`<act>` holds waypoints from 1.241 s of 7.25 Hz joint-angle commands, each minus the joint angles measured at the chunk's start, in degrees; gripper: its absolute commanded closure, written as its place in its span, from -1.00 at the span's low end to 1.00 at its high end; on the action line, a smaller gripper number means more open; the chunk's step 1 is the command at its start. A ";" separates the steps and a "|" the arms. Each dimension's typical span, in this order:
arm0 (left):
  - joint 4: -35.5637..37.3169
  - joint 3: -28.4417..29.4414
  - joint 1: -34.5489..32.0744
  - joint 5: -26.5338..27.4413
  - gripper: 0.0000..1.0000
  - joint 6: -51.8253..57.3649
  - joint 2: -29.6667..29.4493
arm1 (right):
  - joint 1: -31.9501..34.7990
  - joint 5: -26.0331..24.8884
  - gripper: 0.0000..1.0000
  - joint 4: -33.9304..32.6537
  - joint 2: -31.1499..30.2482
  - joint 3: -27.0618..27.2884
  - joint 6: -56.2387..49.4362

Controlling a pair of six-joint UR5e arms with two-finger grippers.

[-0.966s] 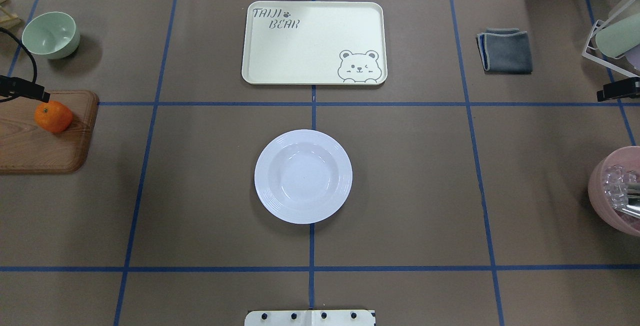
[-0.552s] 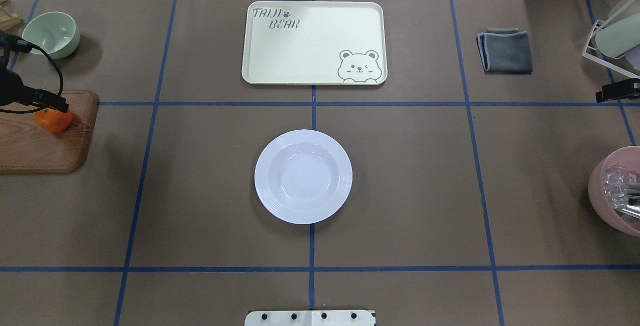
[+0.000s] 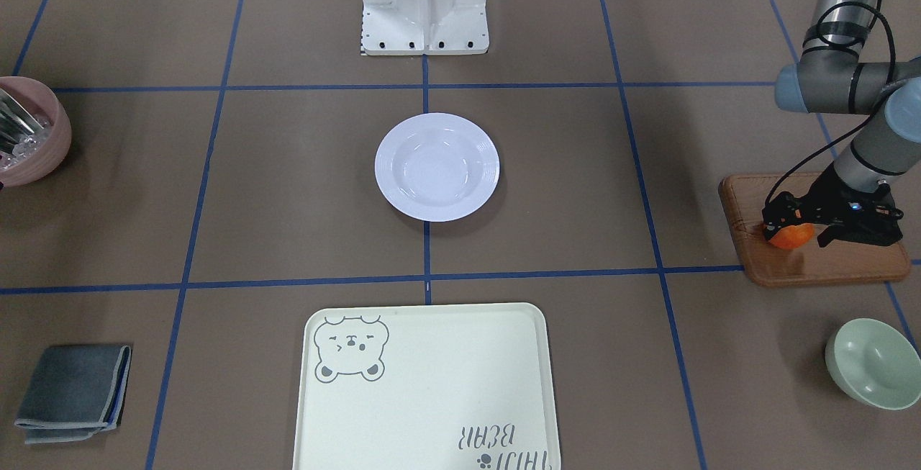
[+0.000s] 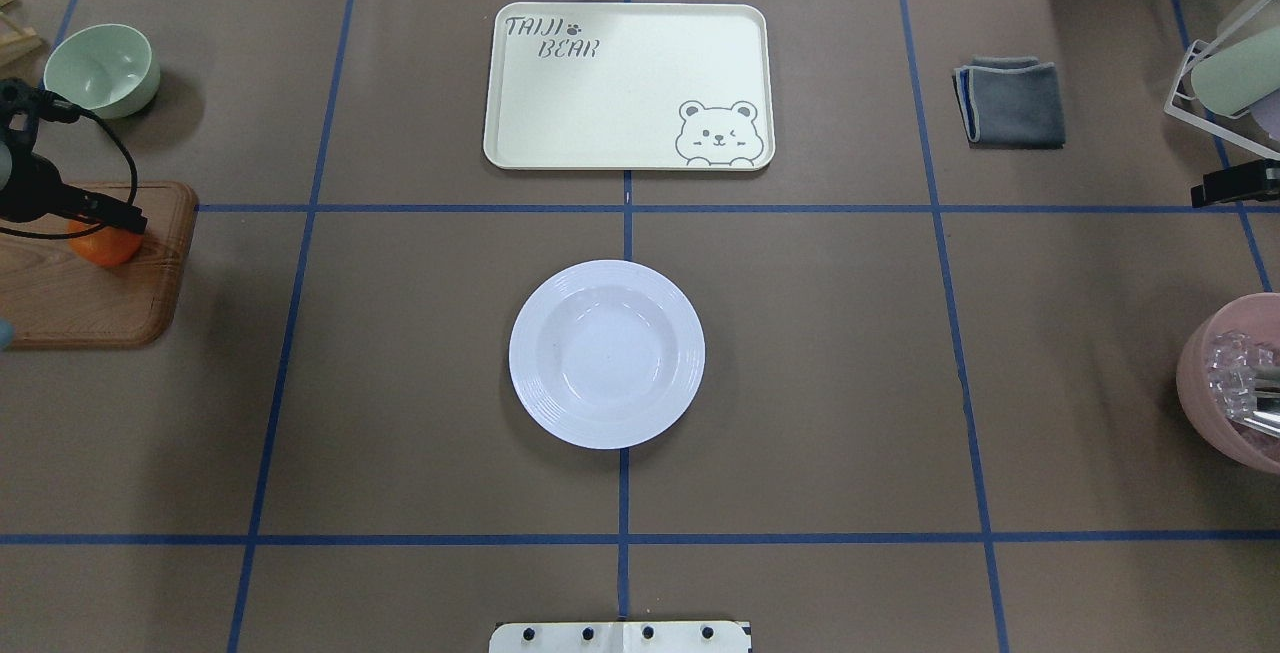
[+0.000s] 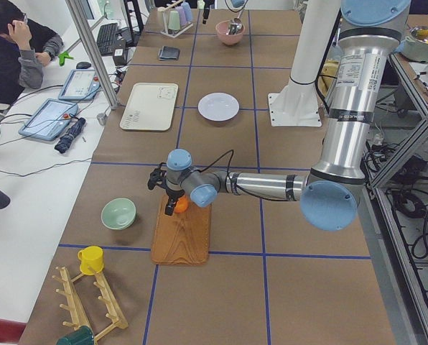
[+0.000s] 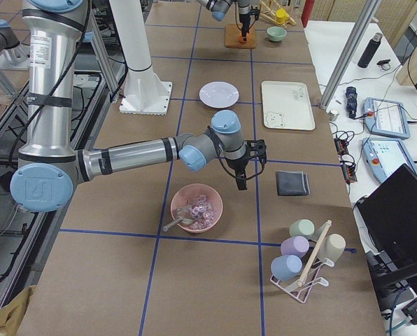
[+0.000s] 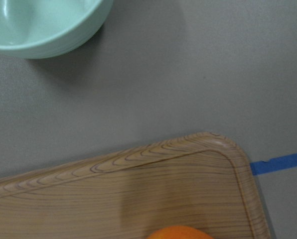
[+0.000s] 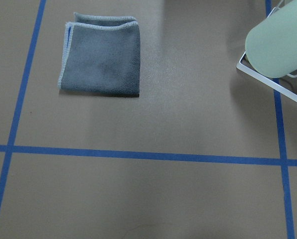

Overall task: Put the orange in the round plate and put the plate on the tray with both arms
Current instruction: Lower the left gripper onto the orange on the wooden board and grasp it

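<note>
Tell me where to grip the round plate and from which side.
Grip the round plate by its wide ridged rim, probably from left and right together: the rim flares outward around the deep centre, and nothing stands beside it.

I read open brown table from the wooden board across to the round plate, and again from plate to tray. The green bowl stands near the board's far corner, and the left arm hangs over the board's far end. Pink bowl and grey cloth sit well apart from the plate, with an open lane between them.
</note>
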 commanded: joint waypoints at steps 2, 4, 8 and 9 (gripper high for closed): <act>-2.62 -0.10 0.09 -0.63 -0.93 -0.18 1.43 | -0.01 -0.07 -1.00 0.00 0.00 -0.09 0.04; -2.71 -0.36 0.18 -0.63 -0.67 -0.36 2.04 | -0.01 -0.24 -1.00 0.00 0.17 -0.18 0.04; -2.90 -6.21 0.36 -8.31 1.00 -0.62 2.83 | -0.09 -0.25 -1.00 0.00 0.26 -0.18 0.04; -0.01 -9.82 -0.51 -9.93 1.00 -1.15 2.49 | -0.09 -0.07 -1.00 0.09 0.35 -0.09 0.04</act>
